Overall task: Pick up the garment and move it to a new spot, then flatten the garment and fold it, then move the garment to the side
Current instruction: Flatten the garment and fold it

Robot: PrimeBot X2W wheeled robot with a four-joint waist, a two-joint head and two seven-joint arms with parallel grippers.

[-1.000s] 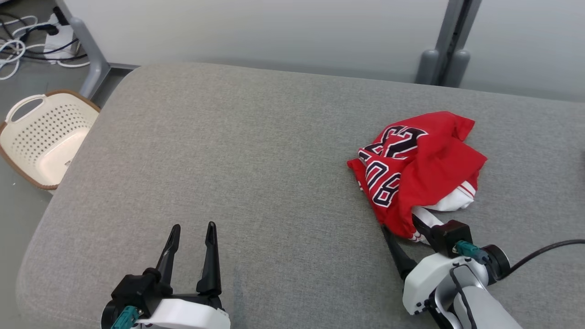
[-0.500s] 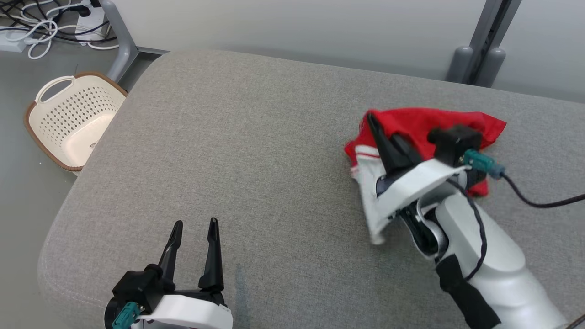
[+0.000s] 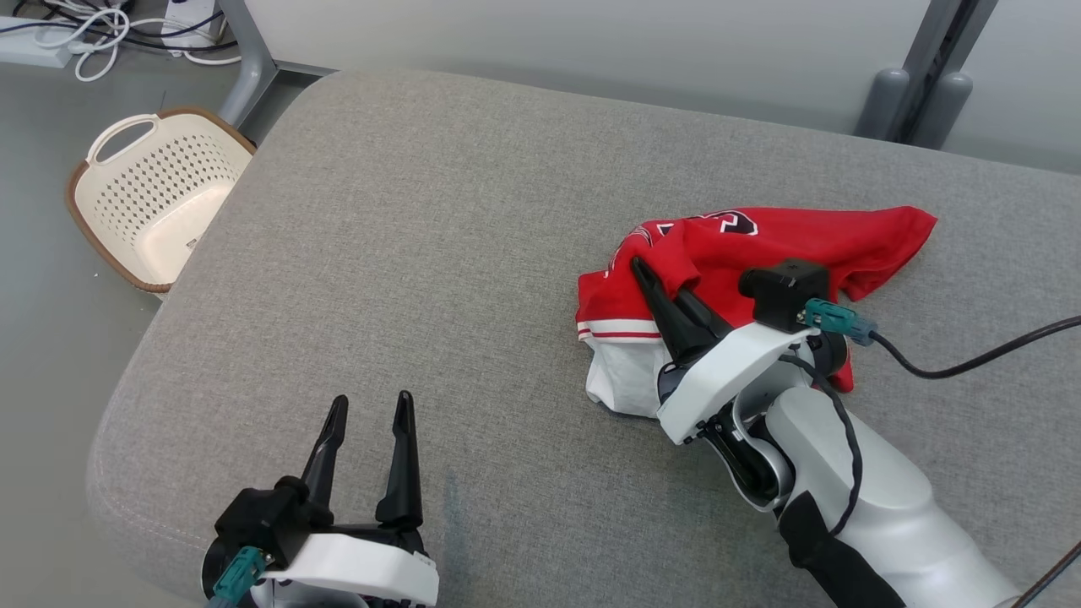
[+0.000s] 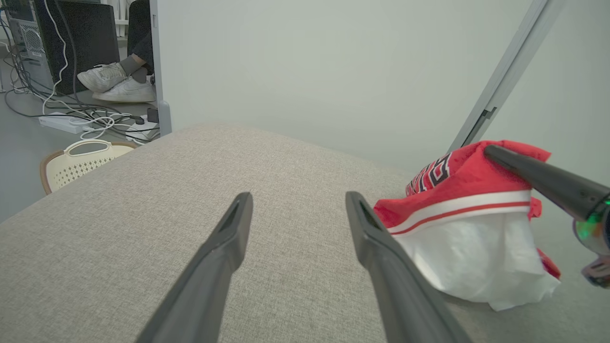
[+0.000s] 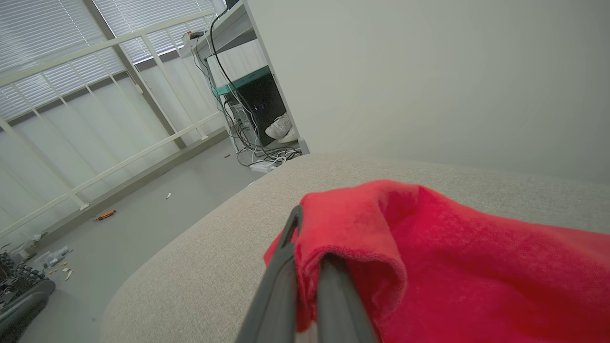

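The red jersey (image 3: 760, 245) lay bunched on the right side of the grey cushion (image 3: 405, 219), a fold pinched between the closed fingers of the right gripper (image 3: 639, 268). The left gripper (image 3: 371, 404) stood spread wide near the front edge, well apart.

A pale wall (image 3: 549, 42) backs the grey padded table (image 3: 439, 236); a cream basket (image 3: 135, 194) sits on the floor (image 3: 42, 338).

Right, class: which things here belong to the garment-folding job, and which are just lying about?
Job:
garment
right gripper, shut on the garment
left gripper, open
pad under the garment

Lying about:
basket on the floor
cables
computer
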